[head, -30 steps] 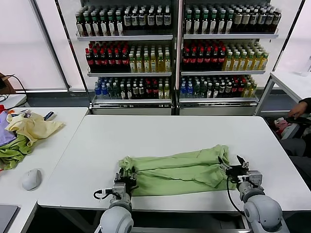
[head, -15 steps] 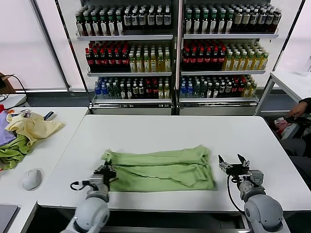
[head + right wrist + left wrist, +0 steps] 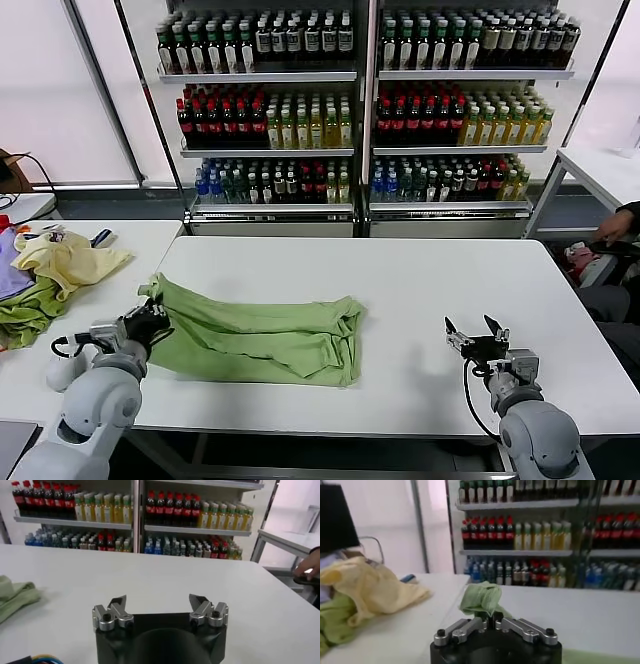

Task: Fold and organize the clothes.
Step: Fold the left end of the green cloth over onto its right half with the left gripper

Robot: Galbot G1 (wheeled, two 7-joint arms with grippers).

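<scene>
One of the clothes, a light green shirt (image 3: 260,340), lies folded into a long band on the white table (image 3: 420,270), towards its left side. My left gripper (image 3: 152,322) is at the table's left edge, shut on the shirt's left end. In the left wrist view that gripper (image 3: 489,621) pinches a bunched tuft of the shirt (image 3: 480,597) between its jaws. My right gripper (image 3: 472,334) rests low over the table's right front, well apart from the shirt. Its jaws stand wide with nothing between them (image 3: 157,605), and the shirt's end (image 3: 15,596) lies far off to one side.
A side table (image 3: 120,300) on the left carries a pile of yellow cloth (image 3: 65,260) and green cloth (image 3: 25,315). Bottle shelves (image 3: 270,110) stand behind the table. A person's hand (image 3: 612,225) shows at the far right by another table (image 3: 600,165).
The left gripper closed on the shirt's left end and dragged the whole shirt leftwards across the table. The right gripper stayed open in place and the shirt slid away from it.
</scene>
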